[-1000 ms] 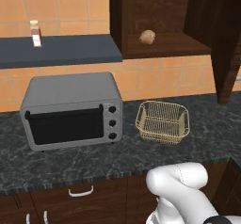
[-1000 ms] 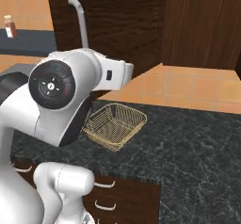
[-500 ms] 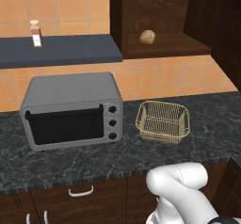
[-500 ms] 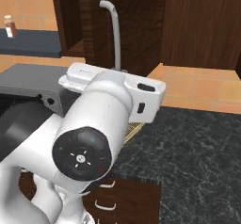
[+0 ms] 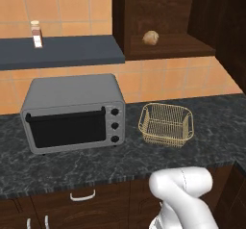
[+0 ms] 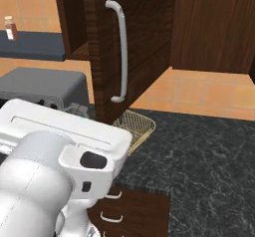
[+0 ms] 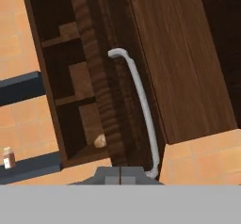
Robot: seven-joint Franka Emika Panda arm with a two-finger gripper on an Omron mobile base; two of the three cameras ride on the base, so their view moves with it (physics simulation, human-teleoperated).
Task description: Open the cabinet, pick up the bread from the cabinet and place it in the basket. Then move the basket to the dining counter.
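1. The tall dark brown wood cabinet (image 6: 134,47) was seen with its door swung partly open; in the right base view the door's edge and its long silver bar handle (image 6: 121,52) faced the camera.
2. The small round tan roll of bread (image 5: 151,38) was found resting on the lowest cabinet shelf, well back from the front edge, up and slightly left of the basket.
3. The shallow golden wire-mesh basket (image 5: 166,124) was seen on the black speckled granite counter (image 5: 62,163), just beside the grey toaster oven (image 5: 72,112) and with nothing in it.
4. In the hand view the two-finger gripper (image 7: 120,175) was shown with its dark tips pressed together, nothing pinched between them, just beside the lower end of the handle.
5. The opening step was judged still in hand, the door only partly open; the bread pick-up appeared to be the next step, not yet started.
6. For the next move, the jaws would need to be kept closed, the hand carried round the door's edge to its inner side, and the door pushed wider open.
7. The door's edge was judged the main obstacle to be cleared.
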